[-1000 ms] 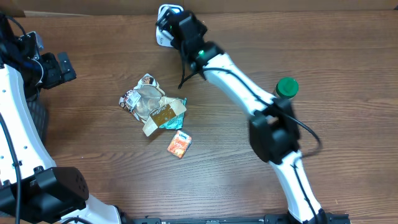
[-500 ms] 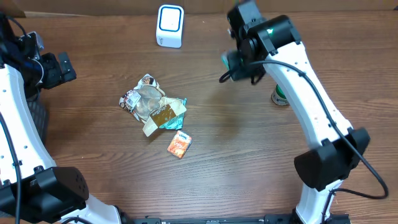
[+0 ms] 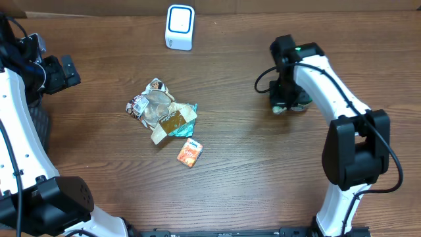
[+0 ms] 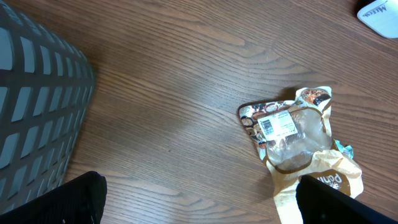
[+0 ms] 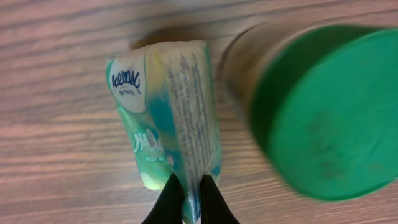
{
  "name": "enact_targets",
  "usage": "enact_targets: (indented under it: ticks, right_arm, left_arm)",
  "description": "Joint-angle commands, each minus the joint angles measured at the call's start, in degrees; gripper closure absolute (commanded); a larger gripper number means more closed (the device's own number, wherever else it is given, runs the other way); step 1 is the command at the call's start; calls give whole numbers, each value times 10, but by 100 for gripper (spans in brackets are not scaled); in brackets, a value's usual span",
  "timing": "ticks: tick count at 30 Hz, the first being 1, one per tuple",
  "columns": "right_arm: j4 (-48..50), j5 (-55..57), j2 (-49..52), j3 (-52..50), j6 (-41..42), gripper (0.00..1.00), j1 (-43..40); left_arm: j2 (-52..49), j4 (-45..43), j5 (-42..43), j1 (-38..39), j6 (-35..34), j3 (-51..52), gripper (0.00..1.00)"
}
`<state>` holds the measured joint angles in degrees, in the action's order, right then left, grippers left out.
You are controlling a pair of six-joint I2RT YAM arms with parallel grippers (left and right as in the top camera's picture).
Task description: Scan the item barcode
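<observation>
Protruding from the right pincer (image 5: 189, 200) is a green packet (image 5: 166, 109).

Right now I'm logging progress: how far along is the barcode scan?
Looks done: the right gripper has come back from the white scanner. In hand: the green tissue packet, pinched beside the green-lidded jar. Left: setting it down, then probably the crumpled wrappers and orange packet.

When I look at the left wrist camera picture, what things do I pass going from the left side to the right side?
Grey mesh basket → crumpled snack wrapper → corner of the white scanner.
</observation>
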<state>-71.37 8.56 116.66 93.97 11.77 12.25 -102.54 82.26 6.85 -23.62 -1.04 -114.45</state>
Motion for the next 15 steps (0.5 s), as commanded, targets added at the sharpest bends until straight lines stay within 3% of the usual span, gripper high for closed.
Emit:
enact_targets:
  ticks: [1, 2, 4, 5, 11, 13, 15]
  right_arm:
    - [3, 13, -6, -2, 5, 91, -30]
    - [2, 13, -6, -2, 5, 80, -35]
    - [0, 12, -6, -2, 4, 41, -42]
    - [-2, 7, -6, 0, 4, 33, -43]
    - [-49, -93, -7, 60, -10, 24, -42]
    - [-66, -290, -7, 93, -33, 12, -35]
    - [-64, -400, -7, 93, -39, 2, -25]
  left_arm:
    - [-2, 0, 2, 5, 13, 1, 0]
    - [-2, 0, 2, 5, 13, 1, 0]
    - [-2, 0, 2, 5, 13, 1, 0]
    - [-2, 0, 2, 5, 13, 1, 0]
    - [-2, 0, 2, 5, 13, 1, 0]
    - [-2, 0, 2, 5, 13, 1, 0]
    - [-2, -1, 2, 5, 13, 1, 0]
